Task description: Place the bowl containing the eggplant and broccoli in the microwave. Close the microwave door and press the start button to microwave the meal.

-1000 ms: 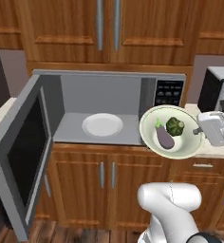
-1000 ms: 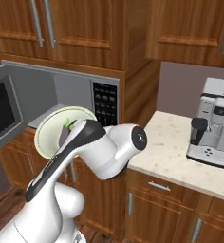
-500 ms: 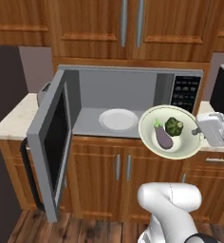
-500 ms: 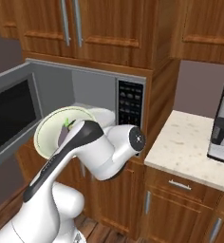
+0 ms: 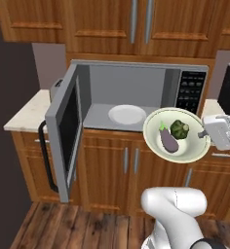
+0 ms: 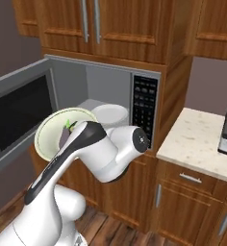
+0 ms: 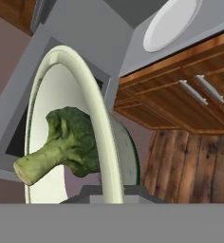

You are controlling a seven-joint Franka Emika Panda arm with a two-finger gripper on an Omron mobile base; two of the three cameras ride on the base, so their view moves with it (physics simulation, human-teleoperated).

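left base view: gripper [image 5: 203, 133] clamps the glossy pale bowl [image 5: 178, 153]'s rim, seemingly; dark eggplant [image 5: 168, 141] beside bumpy broccoli [image 5: 180, 129].

Both base cams face microwave [image 5: 136, 97] frm behind; hand cam close on bowl [image 7: 92, 99] rim.

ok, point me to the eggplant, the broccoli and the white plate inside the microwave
eggplant [image 5: 169, 141], left base view, middle of its purple body.
broccoli [image 5: 179, 129], left base view, top of the floret.
white plate [image 5: 127, 114], left base view, centre of its flat face, on the microwave floor.

kitchen; wood cabinets [image 5: 136, 29], microwave [image 5: 136, 97]
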